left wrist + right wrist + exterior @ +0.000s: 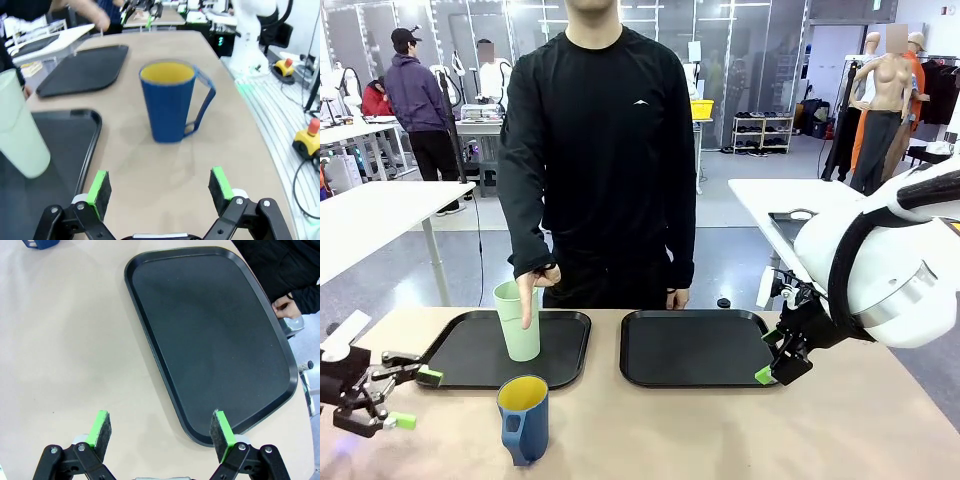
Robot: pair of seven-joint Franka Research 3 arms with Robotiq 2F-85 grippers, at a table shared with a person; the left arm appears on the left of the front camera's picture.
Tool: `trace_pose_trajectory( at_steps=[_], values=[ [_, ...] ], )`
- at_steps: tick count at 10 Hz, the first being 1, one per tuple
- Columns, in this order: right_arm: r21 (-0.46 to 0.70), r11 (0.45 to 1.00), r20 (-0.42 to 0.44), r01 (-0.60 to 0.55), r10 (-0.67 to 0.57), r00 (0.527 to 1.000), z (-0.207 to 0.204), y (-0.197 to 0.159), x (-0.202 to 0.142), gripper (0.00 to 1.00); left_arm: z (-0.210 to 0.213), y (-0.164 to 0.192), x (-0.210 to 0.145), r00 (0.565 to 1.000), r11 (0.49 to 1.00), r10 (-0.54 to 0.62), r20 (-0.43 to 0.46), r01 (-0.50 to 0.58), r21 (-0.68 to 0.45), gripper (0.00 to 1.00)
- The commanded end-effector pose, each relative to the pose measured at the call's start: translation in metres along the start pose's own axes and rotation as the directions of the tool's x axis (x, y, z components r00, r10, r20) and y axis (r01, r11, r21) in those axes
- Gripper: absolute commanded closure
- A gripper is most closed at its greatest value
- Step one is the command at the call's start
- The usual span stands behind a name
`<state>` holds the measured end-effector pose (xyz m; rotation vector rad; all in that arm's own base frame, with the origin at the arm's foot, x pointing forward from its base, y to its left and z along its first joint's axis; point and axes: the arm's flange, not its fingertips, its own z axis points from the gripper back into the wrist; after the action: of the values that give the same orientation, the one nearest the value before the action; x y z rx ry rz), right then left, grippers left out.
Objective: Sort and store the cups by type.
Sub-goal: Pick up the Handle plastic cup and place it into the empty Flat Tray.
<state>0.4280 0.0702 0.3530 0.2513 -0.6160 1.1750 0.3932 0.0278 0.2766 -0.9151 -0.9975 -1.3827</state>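
The mint tumbler point(518, 325) stands in the left tray point(465, 350), a person's hand point(535, 280) near it; the blue mug point(524, 418) sits on the worktop point(670, 430), right tray point(692, 345) unfilled. Half done, I judge. My left claw point(418, 398) and right claw point(162, 432) gape empty.

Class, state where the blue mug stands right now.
Front view: the blue mug stands on the table at the near edge of the left tray, beside the open left gripper.
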Motion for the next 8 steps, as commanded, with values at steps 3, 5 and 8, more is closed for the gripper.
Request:
trace_pose_trajectory(
  at_steps=[3, 5, 8],
  values=[
    [0.003, 1.0, -0.002, -0.007, 0.007, 1.0, -0.001, 0.0, -0.001, 0.0, -0.046, -0.027, -0.056, 0.993, 0.998, -0.035, 0.109, 0.039, -0.042, 0.0],
    [0.003, 1.0, -0.002, -0.007, 0.007, 1.0, -0.001, 0.0, -0.001, 0.0, -0.065, -0.027, -0.058, 0.993, 0.997, -0.029, 0.118, 0.037, -0.068, 0.0],
    [0.003, 1.0, -0.002, -0.007, 0.007, 1.0, -0.001, 0.0, -0.001, 0.0, -0.051, -0.014, 0.008, 0.994, 0.995, 0.032, 0.105, -0.022, -0.096, 0.0]
  ],
)
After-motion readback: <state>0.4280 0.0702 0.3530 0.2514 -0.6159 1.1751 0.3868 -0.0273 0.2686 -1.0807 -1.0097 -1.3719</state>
